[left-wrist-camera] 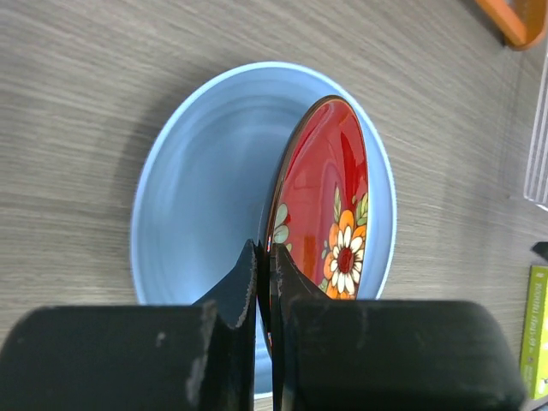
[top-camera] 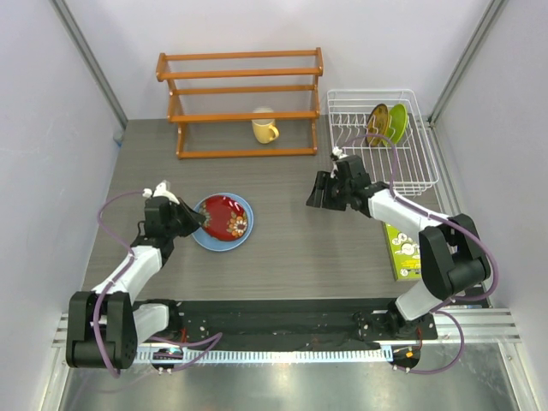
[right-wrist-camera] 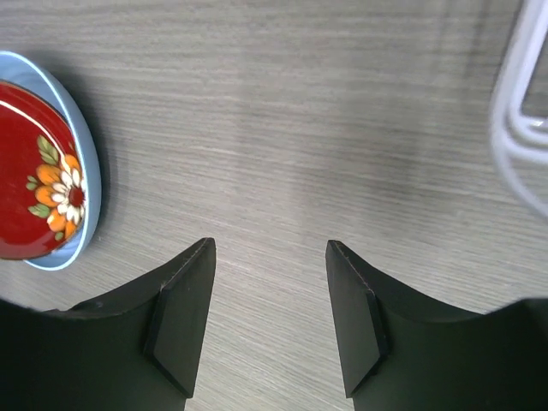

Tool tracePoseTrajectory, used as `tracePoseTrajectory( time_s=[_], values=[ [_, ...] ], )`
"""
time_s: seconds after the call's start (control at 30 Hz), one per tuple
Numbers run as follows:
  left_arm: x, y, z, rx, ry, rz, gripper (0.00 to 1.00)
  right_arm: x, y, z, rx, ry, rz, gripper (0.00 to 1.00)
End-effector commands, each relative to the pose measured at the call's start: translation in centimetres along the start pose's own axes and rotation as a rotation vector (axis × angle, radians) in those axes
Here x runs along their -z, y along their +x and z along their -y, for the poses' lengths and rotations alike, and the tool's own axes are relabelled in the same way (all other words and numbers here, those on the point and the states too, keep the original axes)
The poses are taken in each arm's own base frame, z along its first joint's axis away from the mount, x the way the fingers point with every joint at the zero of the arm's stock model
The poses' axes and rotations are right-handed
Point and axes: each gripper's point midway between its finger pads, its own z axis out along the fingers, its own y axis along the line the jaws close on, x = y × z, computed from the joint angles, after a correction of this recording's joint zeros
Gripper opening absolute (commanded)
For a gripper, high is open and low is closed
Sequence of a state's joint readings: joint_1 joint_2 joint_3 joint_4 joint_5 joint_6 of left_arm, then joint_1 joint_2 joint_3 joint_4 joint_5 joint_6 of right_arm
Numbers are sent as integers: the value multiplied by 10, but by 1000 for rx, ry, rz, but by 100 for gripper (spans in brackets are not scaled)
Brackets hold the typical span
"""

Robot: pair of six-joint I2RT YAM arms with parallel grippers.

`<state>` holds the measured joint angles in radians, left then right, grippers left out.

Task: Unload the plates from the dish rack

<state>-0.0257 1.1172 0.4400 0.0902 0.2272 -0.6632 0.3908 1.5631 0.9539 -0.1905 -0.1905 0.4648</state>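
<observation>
Jaws of the left gripper [left-wrist-camera: 264, 257] are closed narrow on the near rim of the red plate [left-wrist-camera: 330, 188]. That plate leans in the blue plate [left-wrist-camera: 197, 197], its gripped edge seemingly raised and its far edge down on the blue one. Both sit on the table [top-camera: 291, 248] well left of the rack [top-camera: 425, 175]. The right gripper [right-wrist-camera: 270, 248] has its jaws wide and holds nothing; it hangs over bare table just left of the rack's near-left corner, between the rack and the blue plate. Inside the rack two plates stand upright in the back slots: the patterned plate [top-camera: 378, 122] and, close on its right, the green plate [top-camera: 398, 122]. The task looks about half done: two of the four plates are out of the rack and stacked left of it, and two are not yet unloaded. The red one is not quite finished either, as I judge it, since the left gripper has not let go and the plate does not lie flat. What is left is to release the red plate so it settles into the blue one, and to lift the patterned and green plates out of the rack. The empty right gripper, nearest the rack, seems best placed for that.
</observation>
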Motion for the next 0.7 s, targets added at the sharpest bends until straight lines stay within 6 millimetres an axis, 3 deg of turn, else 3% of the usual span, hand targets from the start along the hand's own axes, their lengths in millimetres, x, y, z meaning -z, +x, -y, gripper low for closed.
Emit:
tracePoseTrajectory(
  time_s=[0.0,0.1,0.27,0.33,0.4,0.43,0.63,0.67],
  values=[
    [0,-13,4,-30,17,47,0,24,-45,-17,50,-21,115,60],
    [-1,-11,3,-33,10,29,1,29,-57,-20,59,-18,136,60],
    [-4,-8,1,-38,5,17,37,46,-93,-20,99,38,205,61],
    [-5,-6,-1,-42,-3,10,44,57,-113,-17,120,89,252,62],
    [-6,-7,-3,-42,-10,7,55,65,-128,-9,134,155,287,62],
    [-6,-6,-4,-45,-17,3,57,72,-145,-5,151,207,329,62],
    [-8,-8,-11,-59,-70,-20,74,106,-202,35,162,468,462,63],
    [-7,-12,-9,-66,-71,-13,78,111,-209,42,159,504,481,67]
  ],
)
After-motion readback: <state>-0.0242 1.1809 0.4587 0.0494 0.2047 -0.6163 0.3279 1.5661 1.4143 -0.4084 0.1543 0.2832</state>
